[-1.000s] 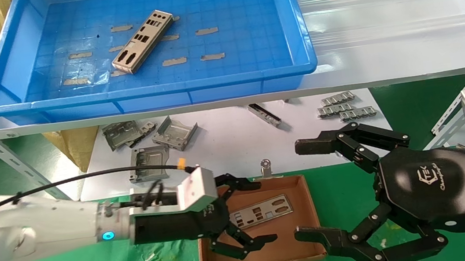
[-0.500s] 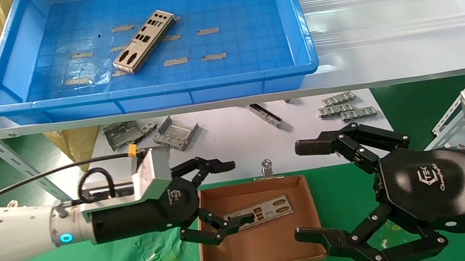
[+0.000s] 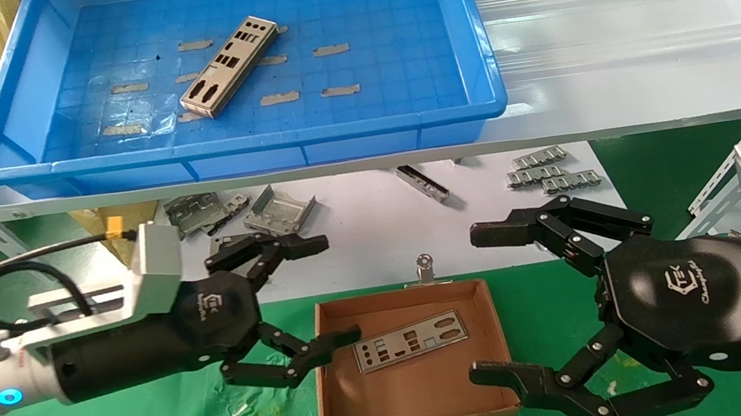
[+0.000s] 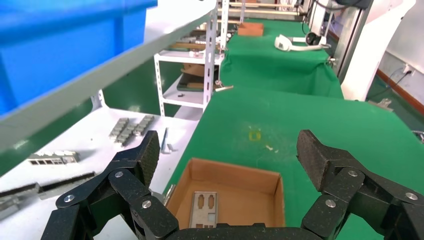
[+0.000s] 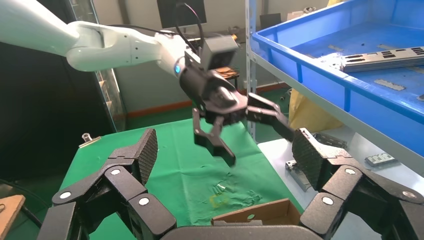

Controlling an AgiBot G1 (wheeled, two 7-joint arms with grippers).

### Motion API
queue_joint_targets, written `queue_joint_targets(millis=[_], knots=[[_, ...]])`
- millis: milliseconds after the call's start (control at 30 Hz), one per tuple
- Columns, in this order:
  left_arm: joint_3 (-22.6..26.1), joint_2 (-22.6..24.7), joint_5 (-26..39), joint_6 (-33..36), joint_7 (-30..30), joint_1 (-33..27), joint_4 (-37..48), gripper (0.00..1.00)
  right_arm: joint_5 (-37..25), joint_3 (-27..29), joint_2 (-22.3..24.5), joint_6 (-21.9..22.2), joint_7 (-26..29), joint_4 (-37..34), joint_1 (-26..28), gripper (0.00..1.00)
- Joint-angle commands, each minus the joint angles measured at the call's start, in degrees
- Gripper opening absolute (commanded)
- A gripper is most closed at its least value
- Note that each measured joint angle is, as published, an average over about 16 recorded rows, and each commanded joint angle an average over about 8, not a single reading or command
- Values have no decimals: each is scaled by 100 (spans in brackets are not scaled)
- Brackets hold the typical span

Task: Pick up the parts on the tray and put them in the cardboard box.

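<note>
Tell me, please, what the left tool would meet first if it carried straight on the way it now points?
Probably nothing soon. The left tool, open and empty, points right across the cardboard box, above the part lying in it. Farther along that line is the open right tool, though depth is unclear.

White arms, black screw-studded fingers (image 3: 291, 366), silver wrist camera blocks, black cable
</note>
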Motion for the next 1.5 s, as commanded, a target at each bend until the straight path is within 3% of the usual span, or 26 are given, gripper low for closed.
queue_joint_targets(millis=[33, 900, 1500], knots=[[-86, -133, -68, -1, -144, 86, -229, 100, 0, 0, 0, 0, 0, 0, 0, 100], [-1179, -1808, -931, -7, -1953, 1178, -3129, 100, 0, 0, 0, 1, 0, -1, 0, 100], [-1212, -1856, -963, -8, -1989, 1213, -3205, 100, 1, 0, 0, 1, 0, -2, -1, 100]])
